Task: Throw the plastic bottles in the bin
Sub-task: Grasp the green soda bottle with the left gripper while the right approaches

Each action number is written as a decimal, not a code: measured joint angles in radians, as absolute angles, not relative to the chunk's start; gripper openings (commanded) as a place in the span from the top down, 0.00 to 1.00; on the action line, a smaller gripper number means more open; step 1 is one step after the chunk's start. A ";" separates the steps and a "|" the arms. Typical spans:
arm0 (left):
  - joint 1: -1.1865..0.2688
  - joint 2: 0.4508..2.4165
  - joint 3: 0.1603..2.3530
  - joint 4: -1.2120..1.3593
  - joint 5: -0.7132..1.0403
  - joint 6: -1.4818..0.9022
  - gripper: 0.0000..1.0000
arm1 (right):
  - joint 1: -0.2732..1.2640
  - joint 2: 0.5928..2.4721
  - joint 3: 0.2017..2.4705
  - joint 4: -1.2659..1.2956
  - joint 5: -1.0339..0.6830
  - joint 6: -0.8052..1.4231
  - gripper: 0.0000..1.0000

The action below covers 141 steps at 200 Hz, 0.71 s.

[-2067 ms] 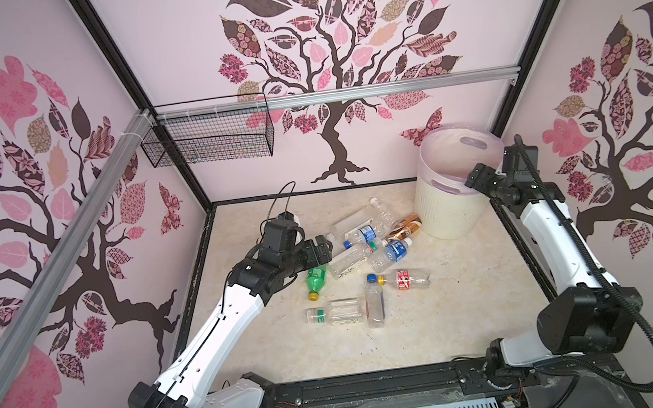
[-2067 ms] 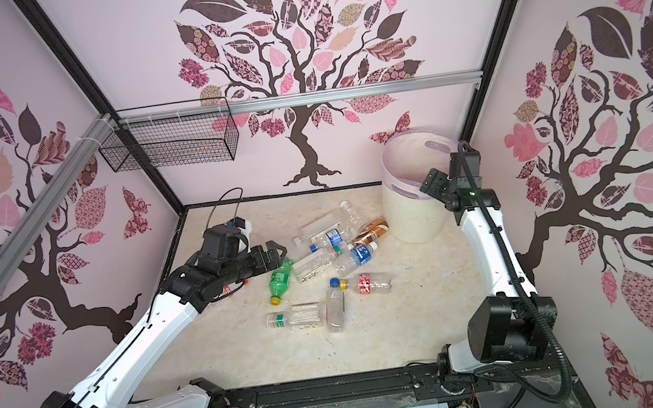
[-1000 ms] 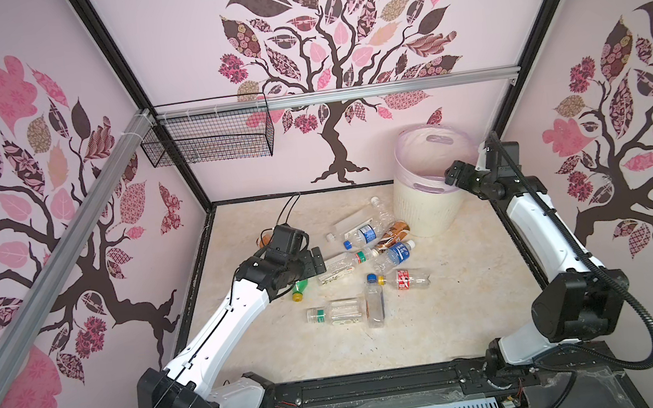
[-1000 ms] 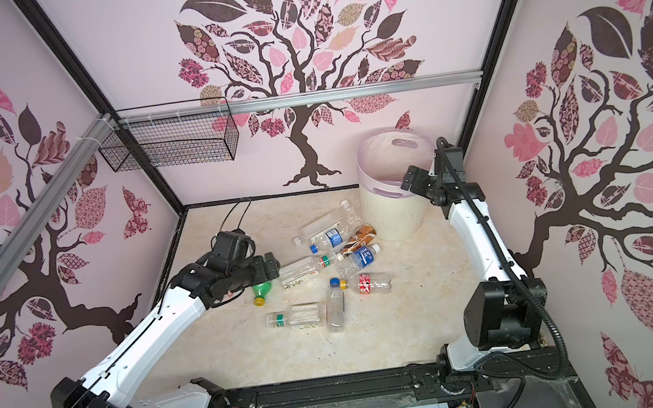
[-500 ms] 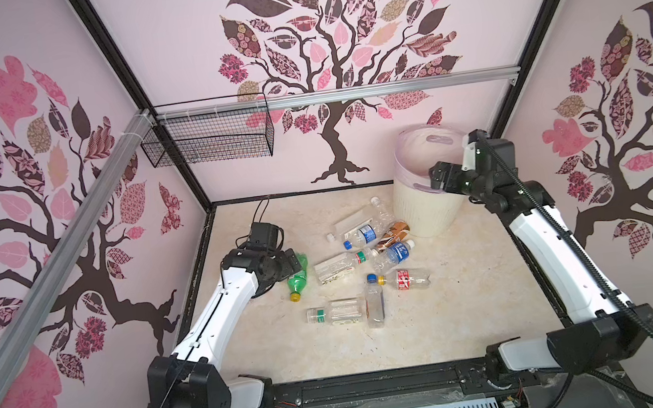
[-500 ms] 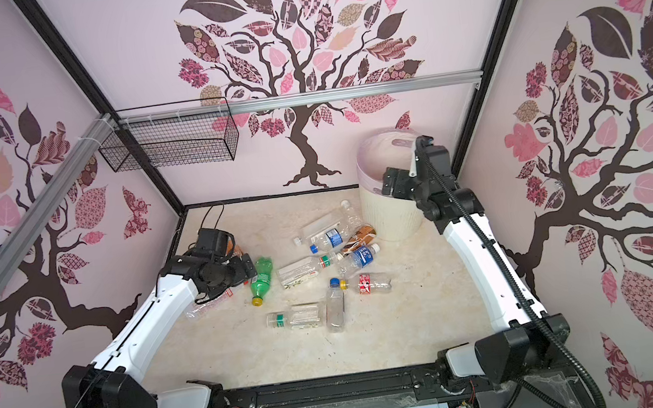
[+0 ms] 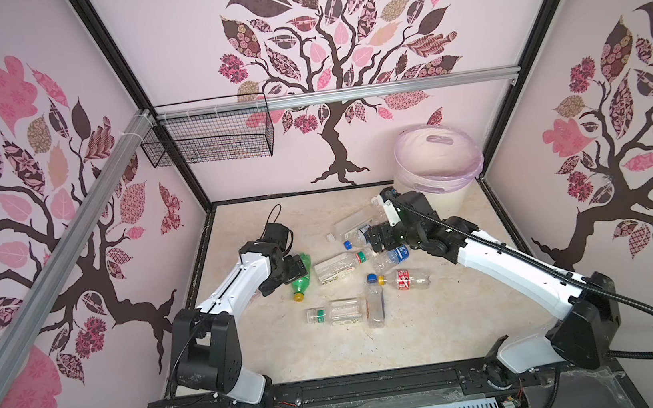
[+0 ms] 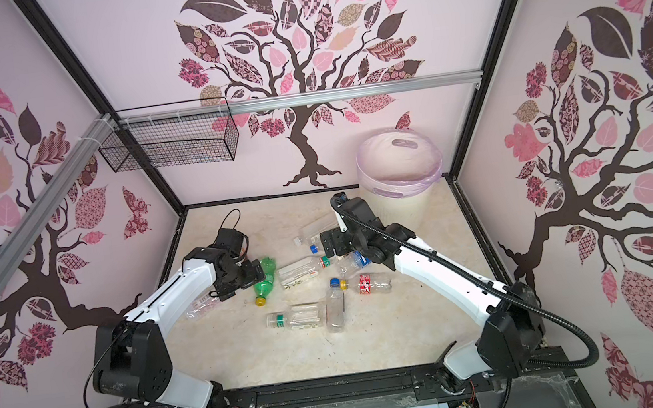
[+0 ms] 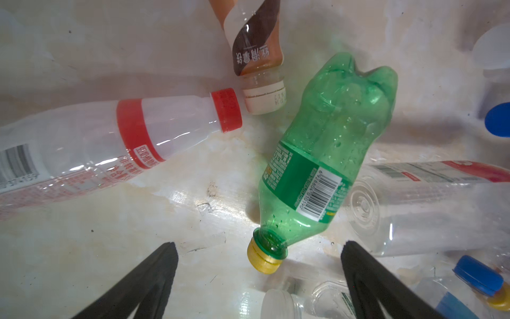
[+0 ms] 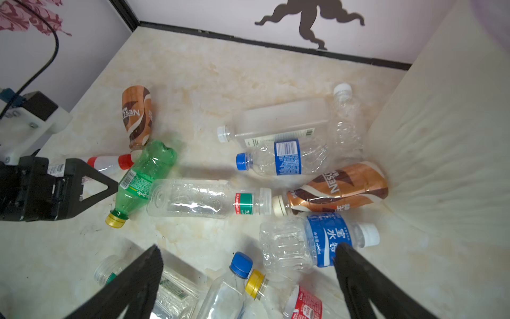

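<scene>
On the marbled tabletop (image 7: pixel 414 329), the plastic bottles (image 7: pixel 336 266) lie scattered left of the bin (image 7: pixel 448 201), which stands in the far right corner.
Above the green bottle (image 9: pixel 325 154) the left gripper (image 9: pixel 259 245) hangs with fingers spread, grasping nothing; the bottle's label carries a barcode and, in the right wrist view, reads "Sprite". Likewise spread and empty, the right gripper (image 10: pixel 247 247) hovers over a clear bottle with a blue label (image 10: pixel 325 240) printed in white Chinese characters. Two brown-labelled bottles show "NESC": one (image 10: pixel 339 187) just beside the bin's wall, one (image 10: pixel 136 113) at far left by a red-capped bottle (image 9: pixel 138 138) bearing red Chinese print.
</scene>
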State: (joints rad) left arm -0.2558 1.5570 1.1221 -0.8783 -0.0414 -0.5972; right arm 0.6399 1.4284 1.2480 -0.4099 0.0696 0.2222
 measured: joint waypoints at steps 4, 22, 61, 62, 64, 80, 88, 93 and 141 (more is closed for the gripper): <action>-0.256 1.564 1.122 -0.873 -0.039 -0.596 0.05 | 0.640 1.430 1.242 -0.409 0.063 0.226 0.00; -0.256 1.610 1.131 -0.859 -0.020 -0.587 0.09 | 0.642 1.436 1.231 -0.401 0.041 0.237 0.00; -0.256 1.684 1.159 -0.839 0.010 -0.564 0.12 | 0.646 1.440 1.231 -0.359 0.007 0.252 0.00; -0.256 1.685 1.159 -0.838 0.010 -0.564 0.12 | 0.646 1.441 1.231 -0.357 0.005 0.252 0.00; -0.256 1.689 1.161 -0.838 0.012 -0.563 0.12 | 0.646 1.441 1.231 -0.356 0.003 0.253 0.00; -0.256 1.709 1.180 -0.837 0.017 -0.553 0.12 | 0.646 1.448 1.231 -0.340 -0.013 0.263 0.00; -0.256 1.718 1.192 -0.837 0.020 -0.551 0.13 | 0.646 1.452 1.231 -0.332 -0.022 0.270 0.00; -0.256 1.724 1.200 -0.837 0.021 -0.550 0.13 | 0.646 1.455 1.231 -0.329 -0.025 0.273 0.00; -0.256 1.775 1.236 -0.824 0.030 -0.545 0.18 | 0.646 1.465 1.231 -0.308 -0.054 0.293 0.01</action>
State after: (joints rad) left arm -0.2558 1.7748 1.2362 -0.8242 0.0296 -0.5453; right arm 0.6460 1.4651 1.2312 -0.3080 -0.0540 0.2928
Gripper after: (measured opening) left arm 0.834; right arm 0.995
